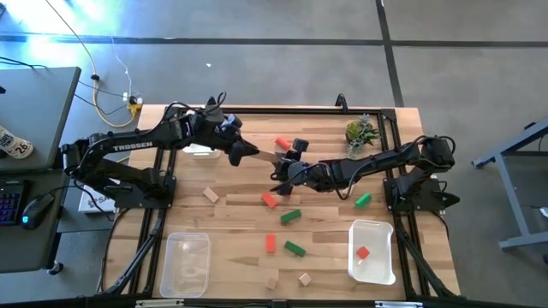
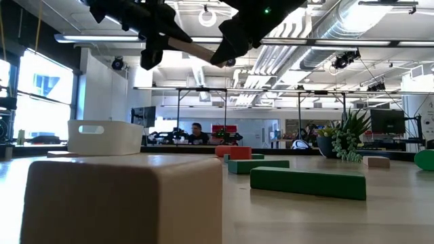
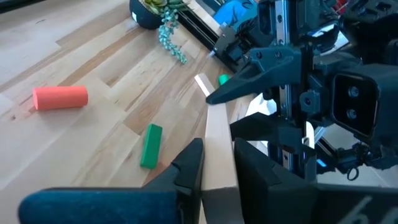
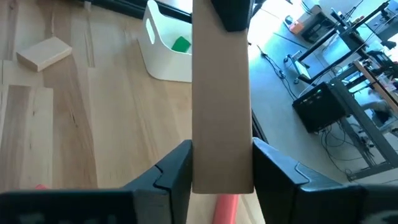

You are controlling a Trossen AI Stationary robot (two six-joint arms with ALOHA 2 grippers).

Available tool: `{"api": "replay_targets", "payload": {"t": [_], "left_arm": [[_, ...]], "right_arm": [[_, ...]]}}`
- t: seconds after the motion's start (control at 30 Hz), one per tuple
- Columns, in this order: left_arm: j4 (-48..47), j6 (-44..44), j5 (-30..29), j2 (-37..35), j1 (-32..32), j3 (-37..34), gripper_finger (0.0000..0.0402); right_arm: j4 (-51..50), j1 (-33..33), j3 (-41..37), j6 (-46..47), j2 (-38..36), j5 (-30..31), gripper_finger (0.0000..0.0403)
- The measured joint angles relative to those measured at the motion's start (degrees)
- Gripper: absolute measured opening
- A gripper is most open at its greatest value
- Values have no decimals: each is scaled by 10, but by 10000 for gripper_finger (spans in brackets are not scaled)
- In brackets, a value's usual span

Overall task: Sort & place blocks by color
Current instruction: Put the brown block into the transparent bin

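Tan bar [image 1: 265, 155] lengthwise between left hand [image 1: 247, 151], right hand [image 1: 283, 168]

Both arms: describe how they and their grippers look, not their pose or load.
The left arm is dark, jointed, with white TROSSEN lettering along its link. The right arm is equally dark, with black cable running along it. The left gripper and the right gripper each have two black, angular, wedge-shaped fingers.
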Motion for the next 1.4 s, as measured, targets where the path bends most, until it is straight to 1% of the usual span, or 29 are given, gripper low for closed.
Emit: {"api": "replay_targets", "payload": {"t": [0.3, 0.47, 0.83, 0.97, 1.2, 1.3, 1.4], "left_arm": [[-2, 4, 2, 0, 0, -1, 50], [-6, 7, 2, 0, -1, -1, 50], [-4, 11, -2, 0, -1, -1, 50], [-4, 15, -2, 0, -1, -1, 50], [-5, 15, -4, 0, -1, -1, 50], [-5, 15, -4, 0, -1, -1, 50], [-17, 21, -6, 0, -1, -1, 50]], "right_arm": [[-1, -1, 0, 3, 0, -7, 140], [-2, -1, 0, 26, 0, -23, 142], [-2, 0, 0, 27, 0, -15, 144], [-3, 0, 0, 36, -1, -14, 164], [-5, 1, 0, 50, -1, -29, 228], [-6, 1, 0, 51, -1, -29, 242], [-6, 7, 0, 51, -1, -23, 245]]}}
